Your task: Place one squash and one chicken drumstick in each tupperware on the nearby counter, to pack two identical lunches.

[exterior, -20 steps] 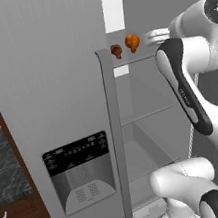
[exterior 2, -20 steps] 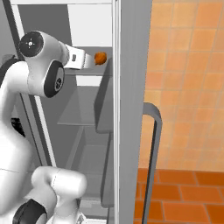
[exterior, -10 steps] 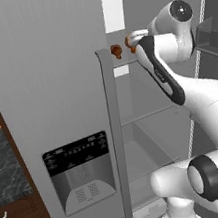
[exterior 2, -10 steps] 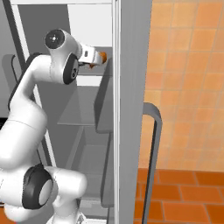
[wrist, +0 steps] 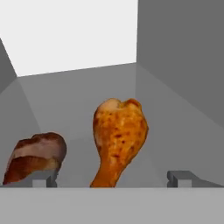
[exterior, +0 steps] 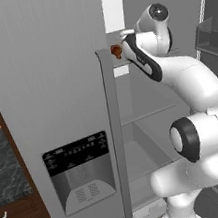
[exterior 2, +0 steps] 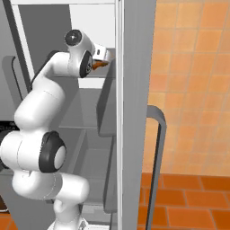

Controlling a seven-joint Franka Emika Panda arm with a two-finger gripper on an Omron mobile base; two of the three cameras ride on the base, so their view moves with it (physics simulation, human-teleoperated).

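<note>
Grey fridge walls (wrist: pixel 179 65) close in around us in the hand view, with a bright white back panel at the upper left and a grey shelf floor (wrist: pixel 74 109) running toward the bottom of the frame. On that floor, at lower centre, we see a chicken drumstick (wrist: pixel 118 135), glossy orange-brown, its bulbous end up in the frame and its narrow end pointing down toward the bottom edge. At the lower left lies a darker brown-and-pale second piece (wrist: pixel 35 159), just beside the drumstick but apart from it; we cannot tell what it is. Our gripper (wrist: pixel 111 178) stands wide, one dark fingertip (wrist: pixel 41 177) at lower left and the other at lower right, with the drumstick's narrow end between them and neither tip touching it. In the left base view, our white arm (exterior: pixel 186 77) reaches up to the upper centre, behind the fridge door handle (exterior: pixel 116 130), where a small orange-brown bit shows. At the far left edge of that view we see the counter (exterior: pixel 4 165), dark and speckled.
</note>
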